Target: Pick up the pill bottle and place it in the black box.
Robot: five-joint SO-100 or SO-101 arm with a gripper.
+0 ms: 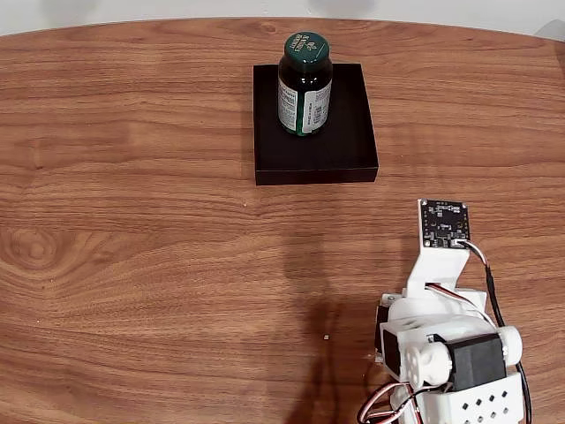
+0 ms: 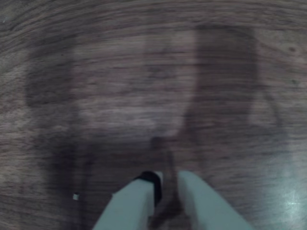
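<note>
Since the small dark green pill bottle point(image 1: 305, 84) stands upright inside the shallow matte black box point(image 1: 353, 150), toward its far edge, placement looks done. Well apart from that box, the gripper point(image 2: 165, 187) hovers empty above the wooden worktop point(image 1: 132, 221), fingers nearly closed.

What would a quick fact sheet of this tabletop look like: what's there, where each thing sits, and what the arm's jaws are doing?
surface: wooden table
pill bottle: upright inside the black box, toward its back edge
bottle cap: on
arm: white, folded at the near right edge in the fixed view, apart from the box
gripper: over bare wood in the wrist view, jaws nearly together, holding nothing
task state: bottle already in the box
</note>
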